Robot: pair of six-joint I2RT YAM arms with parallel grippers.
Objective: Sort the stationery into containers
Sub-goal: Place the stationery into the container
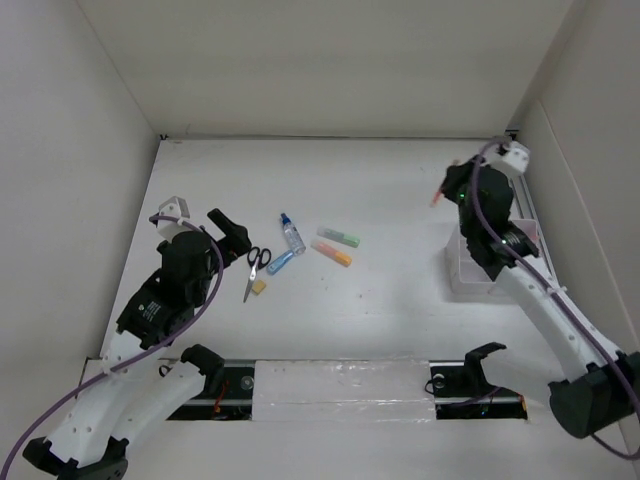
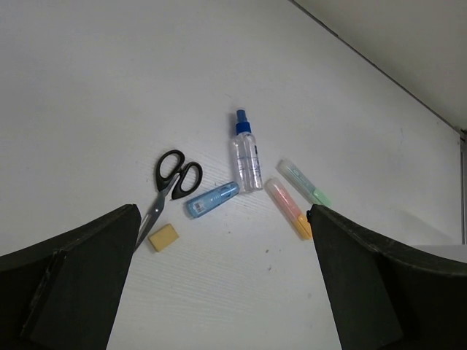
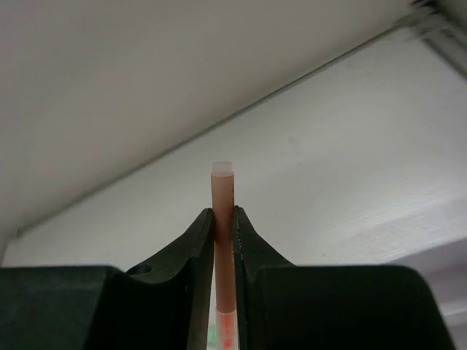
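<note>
Altogether six loose items (image 2: 211, 199) before wide-open left end effector (image 1: 232, 235); one pen (image 3: 222, 191) tight in right end effector (image 3: 223, 219)

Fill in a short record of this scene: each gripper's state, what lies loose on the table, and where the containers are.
left gripper: open, empty
right gripper: shut on orange-red pen
loose on table: scissors, yellow eraser, blue marker, spray bottle, orange marker, green marker
organiser: right side of table, by the right arm
</note>
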